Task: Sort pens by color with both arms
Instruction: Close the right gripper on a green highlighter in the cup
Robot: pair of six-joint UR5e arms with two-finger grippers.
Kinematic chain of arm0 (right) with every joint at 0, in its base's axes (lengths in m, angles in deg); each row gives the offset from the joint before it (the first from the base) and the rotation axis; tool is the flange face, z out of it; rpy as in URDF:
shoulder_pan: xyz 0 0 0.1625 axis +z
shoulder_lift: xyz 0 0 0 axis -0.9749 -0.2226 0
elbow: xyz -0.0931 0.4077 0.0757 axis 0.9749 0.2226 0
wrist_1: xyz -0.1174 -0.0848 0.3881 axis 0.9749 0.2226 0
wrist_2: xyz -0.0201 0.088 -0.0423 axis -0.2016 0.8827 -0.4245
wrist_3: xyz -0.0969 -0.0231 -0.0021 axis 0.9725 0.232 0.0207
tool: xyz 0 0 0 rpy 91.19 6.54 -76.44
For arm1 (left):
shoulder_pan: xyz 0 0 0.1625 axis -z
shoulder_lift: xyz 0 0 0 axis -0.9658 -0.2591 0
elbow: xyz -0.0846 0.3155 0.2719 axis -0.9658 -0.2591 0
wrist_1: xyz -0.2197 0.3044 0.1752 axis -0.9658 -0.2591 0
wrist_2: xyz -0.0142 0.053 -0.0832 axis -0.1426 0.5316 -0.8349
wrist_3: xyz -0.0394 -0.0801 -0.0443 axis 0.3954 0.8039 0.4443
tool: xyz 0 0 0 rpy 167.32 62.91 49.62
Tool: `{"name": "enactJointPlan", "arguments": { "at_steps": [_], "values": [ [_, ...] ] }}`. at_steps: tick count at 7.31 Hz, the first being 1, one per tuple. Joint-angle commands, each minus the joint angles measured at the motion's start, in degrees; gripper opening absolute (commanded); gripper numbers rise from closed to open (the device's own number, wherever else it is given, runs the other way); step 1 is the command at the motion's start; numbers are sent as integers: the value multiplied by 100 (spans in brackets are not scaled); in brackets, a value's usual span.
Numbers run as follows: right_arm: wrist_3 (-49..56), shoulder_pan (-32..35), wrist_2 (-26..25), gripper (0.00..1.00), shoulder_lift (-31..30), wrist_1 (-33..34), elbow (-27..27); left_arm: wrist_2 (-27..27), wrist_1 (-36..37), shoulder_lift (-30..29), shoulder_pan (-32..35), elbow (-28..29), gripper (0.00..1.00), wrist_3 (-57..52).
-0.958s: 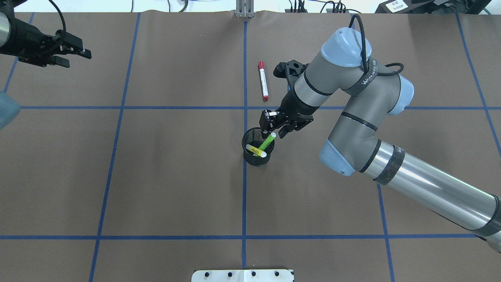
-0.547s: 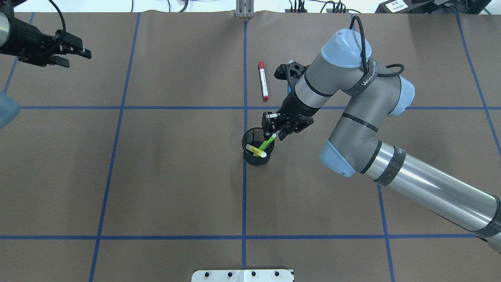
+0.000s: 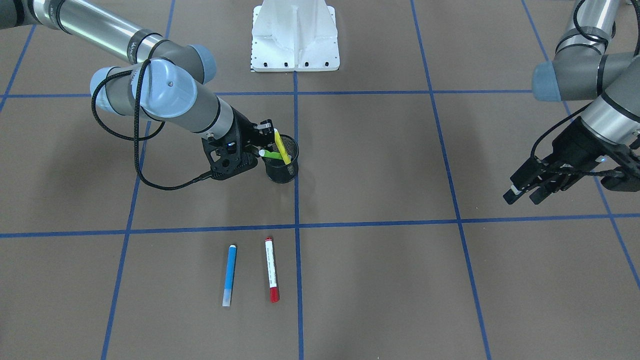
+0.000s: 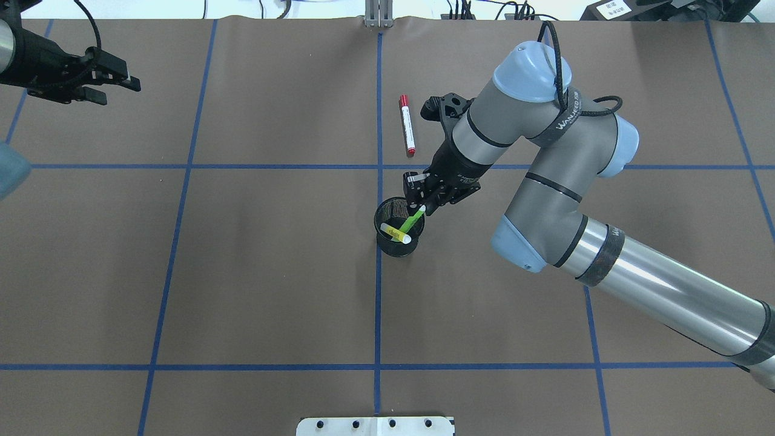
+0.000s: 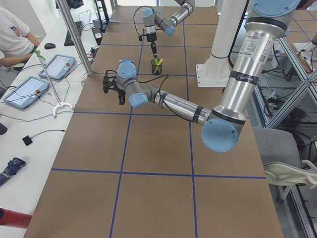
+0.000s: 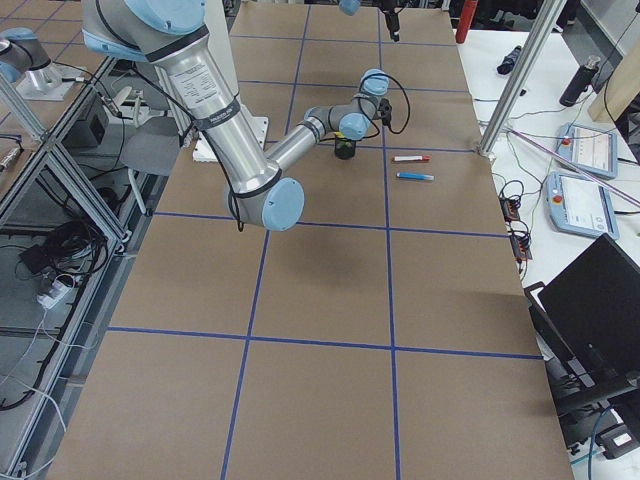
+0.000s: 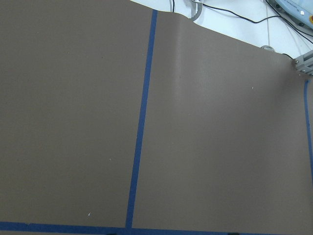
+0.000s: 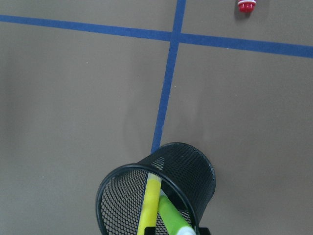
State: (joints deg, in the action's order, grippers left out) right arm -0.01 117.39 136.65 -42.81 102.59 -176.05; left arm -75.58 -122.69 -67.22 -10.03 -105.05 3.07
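A black mesh cup (image 4: pixel 396 247) stands near the table's middle. In it lean a green pen (image 4: pixel 412 221) and a yellow pen (image 4: pixel 395 233). My right gripper (image 4: pixel 424 204) is at the cup's rim, closing on the green pen's pale upper end (image 3: pixel 261 152). The right wrist view looks down on the cup (image 8: pixel 195 166) with both pens inside. A red-capped white pen (image 3: pixel 271 270) and a blue pen (image 3: pixel 229 274) lie side by side on the table beyond the cup. In the overhead view the blue pen is hidden under my right arm. My left gripper (image 3: pixel 522 194) hovers open and empty, far off to the side.
Blue tape lines divide the brown table (image 4: pixel 272 272) into squares. The white pedestal base (image 3: pixel 295 40) sits at the robot's edge. A person (image 5: pixel 12 34) sits at a side desk with tablets (image 5: pixel 54 67). The left wrist view holds mostly tabletop and tape.
My right gripper's fingers have been closing from wide apart onto the green pen's upper end. The left arm has stayed still.
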Motion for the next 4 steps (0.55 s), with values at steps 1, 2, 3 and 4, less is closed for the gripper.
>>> {"name": "enactJointPlan", "arguments": {
  "at_steps": [1, 2, 3, 4],
  "values": [
    [7, 0, -42, 40, 42, -1, 38, 3, 0, 4, 0, 4, 81, 0],
    [24, 0, -77, 40, 60, -1, 47, 3, -9, 4, 0, 4, 81, -9],
    [85, -9, -95, 40, 60, -1, 65, 3, -9, 4, 0, 13, 81, -9],
    [94, -9, -112, 40, 77, 8, 74, 3, -9, 4, 0, 13, 81, -9]
  ]
}}
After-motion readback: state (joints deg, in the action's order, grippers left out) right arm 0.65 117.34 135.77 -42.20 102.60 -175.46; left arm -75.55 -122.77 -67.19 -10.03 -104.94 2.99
